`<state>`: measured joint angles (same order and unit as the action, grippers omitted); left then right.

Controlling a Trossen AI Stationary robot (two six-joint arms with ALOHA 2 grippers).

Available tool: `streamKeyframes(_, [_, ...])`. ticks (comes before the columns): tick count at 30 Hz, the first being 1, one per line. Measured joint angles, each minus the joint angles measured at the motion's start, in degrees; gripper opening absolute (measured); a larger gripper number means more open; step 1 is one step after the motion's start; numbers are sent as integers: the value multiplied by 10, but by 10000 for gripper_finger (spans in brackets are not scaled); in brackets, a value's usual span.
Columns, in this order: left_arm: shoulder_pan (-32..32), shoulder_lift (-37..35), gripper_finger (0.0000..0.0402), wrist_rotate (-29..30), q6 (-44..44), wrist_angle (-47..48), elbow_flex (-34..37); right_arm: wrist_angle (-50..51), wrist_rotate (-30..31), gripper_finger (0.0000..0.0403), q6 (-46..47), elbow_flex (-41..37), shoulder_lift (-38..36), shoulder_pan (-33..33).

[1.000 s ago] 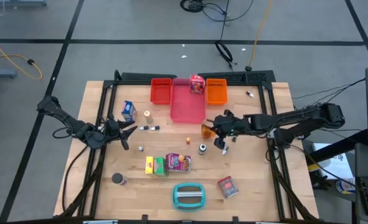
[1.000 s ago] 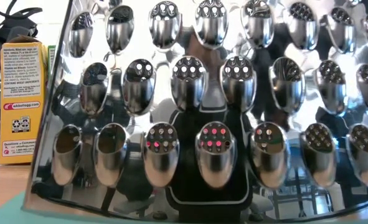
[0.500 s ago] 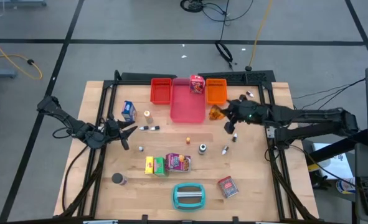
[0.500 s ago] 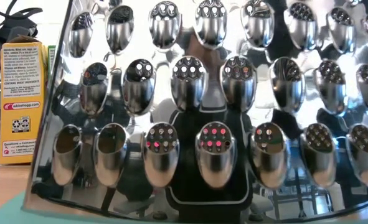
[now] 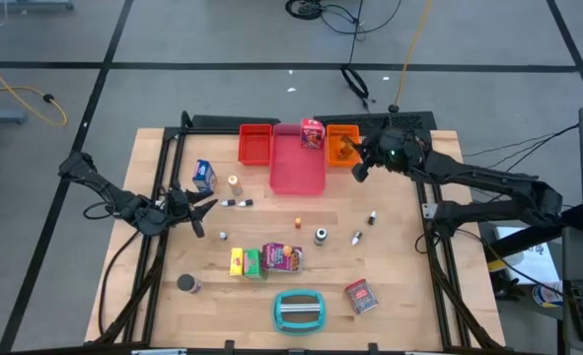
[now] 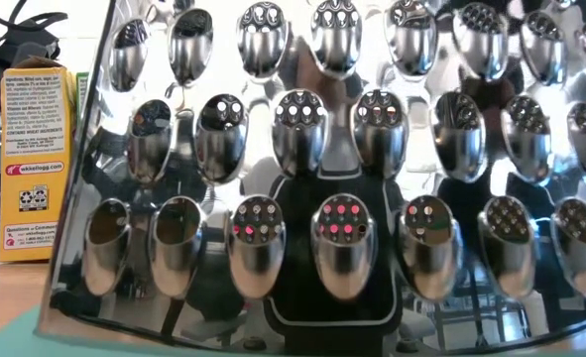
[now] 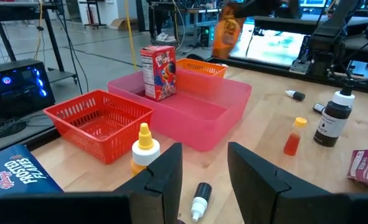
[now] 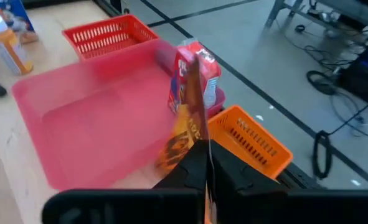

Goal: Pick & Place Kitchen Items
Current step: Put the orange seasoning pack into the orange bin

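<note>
While the left arm is being kept waiting at the middle left of the high view, with the left gripper (image 5: 200, 209) being held part open on nothing over bare wood, all the action is being carried by the right arm at the upper right. The right gripper (image 5: 355, 161) is being held shut on an orange packet (image 5: 344, 150), and that thin packet is being carried flat-on between the closed fingers, as is being shown edge-on in the right wrist view (image 8: 187, 134). What matters for the coming move, it seems, is where the packet is being hung relative to the trays: in the high view it is being held right over the orange tray (image 5: 342, 144), at its lower right part, with the pink tray (image 5: 297, 170) lying just to the left and the red tray (image 5: 255, 144) further left again. The packet's long axis is being kept roughly upright. A red-white box (image 5: 312, 134) is already being housed at the top of the pink tray. Since the right arm is by far the nearer one, a release into the orange tray is probably being set up.
</note>
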<state>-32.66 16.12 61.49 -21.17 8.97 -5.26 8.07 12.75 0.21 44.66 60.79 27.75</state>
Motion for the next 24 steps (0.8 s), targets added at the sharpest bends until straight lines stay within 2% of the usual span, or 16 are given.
streamKeyframes(4, [0, 0, 129, 0, 1, 0, 0, -46, -66, 0, -11, 0, 31, 48])
streamKeyframes(7, [0, 0, 129, 0, 1, 0, 0, -75, -92, 0, -15, 0, 60, 78])
streamKeyframes(24, [0, 0, 129, 1, 5, 3, 0, -177, -148, 0, -44, 5, 196, 182])
